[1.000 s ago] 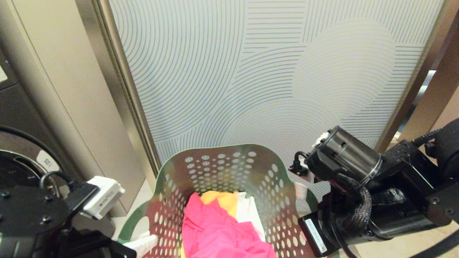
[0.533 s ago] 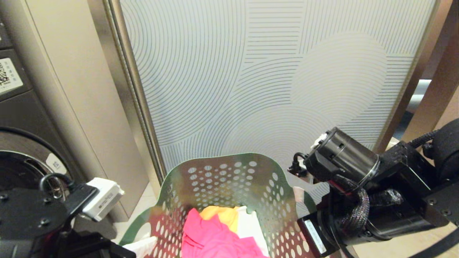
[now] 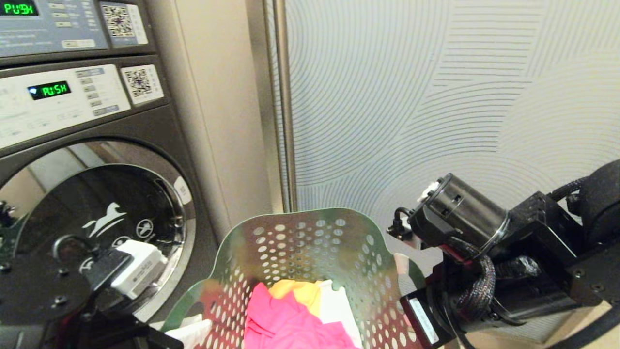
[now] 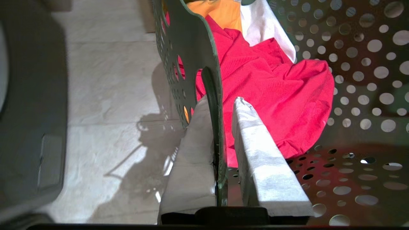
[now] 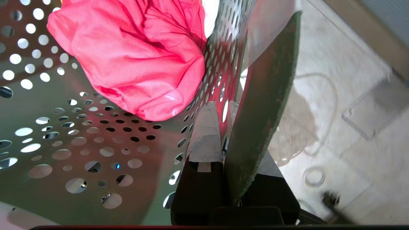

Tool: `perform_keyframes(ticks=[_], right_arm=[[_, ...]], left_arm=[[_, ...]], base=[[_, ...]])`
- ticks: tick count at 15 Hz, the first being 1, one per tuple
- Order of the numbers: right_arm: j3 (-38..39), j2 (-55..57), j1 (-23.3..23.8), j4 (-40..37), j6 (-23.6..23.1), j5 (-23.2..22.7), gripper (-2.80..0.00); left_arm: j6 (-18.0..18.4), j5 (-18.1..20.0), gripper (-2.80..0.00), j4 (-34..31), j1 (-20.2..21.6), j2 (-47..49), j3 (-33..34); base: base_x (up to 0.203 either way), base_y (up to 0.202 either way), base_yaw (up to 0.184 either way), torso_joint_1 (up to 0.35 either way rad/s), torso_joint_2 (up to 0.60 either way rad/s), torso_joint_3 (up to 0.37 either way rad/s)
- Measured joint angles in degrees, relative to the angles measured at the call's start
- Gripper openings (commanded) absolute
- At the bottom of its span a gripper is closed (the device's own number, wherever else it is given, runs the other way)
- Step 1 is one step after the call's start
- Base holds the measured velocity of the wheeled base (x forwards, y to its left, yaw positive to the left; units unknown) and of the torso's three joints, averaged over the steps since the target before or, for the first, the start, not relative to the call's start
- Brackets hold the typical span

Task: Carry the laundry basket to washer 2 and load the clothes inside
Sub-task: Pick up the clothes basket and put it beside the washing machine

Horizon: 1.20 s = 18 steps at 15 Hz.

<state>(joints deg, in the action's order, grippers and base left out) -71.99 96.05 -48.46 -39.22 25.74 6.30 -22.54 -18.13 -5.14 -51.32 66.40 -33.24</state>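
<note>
One green basket (image 3: pixel 310 242) holds three garments: one pink (image 3: pixel 290 325), one orange (image 3: pixel 298 289), one white (image 3: pixel 334 305). Two grippers, left (image 4: pixel 220 127) and right (image 5: pixel 223 124), each with two fingers astride the rim. Two stacked machines with two QR stickers.

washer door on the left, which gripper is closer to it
Left. The left gripper, clamped on the laundry basket at its left wall, sits right in front of the washer door. The right gripper grips the opposite wall, farther away.
</note>
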Motion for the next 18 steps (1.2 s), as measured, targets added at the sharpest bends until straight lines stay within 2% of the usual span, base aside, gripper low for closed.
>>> perform_keyframes(ticks=[18], right_arm=[[0.2,0.0,-0.4,0.0,0.0,0.0,-2.80]], left_arm=[[0.0,-0.1,-2.80,-0.1,0.0,-1.5,1.9]], base=[[0.001,-0.007,0.173,0.003,0.00,0.002]])
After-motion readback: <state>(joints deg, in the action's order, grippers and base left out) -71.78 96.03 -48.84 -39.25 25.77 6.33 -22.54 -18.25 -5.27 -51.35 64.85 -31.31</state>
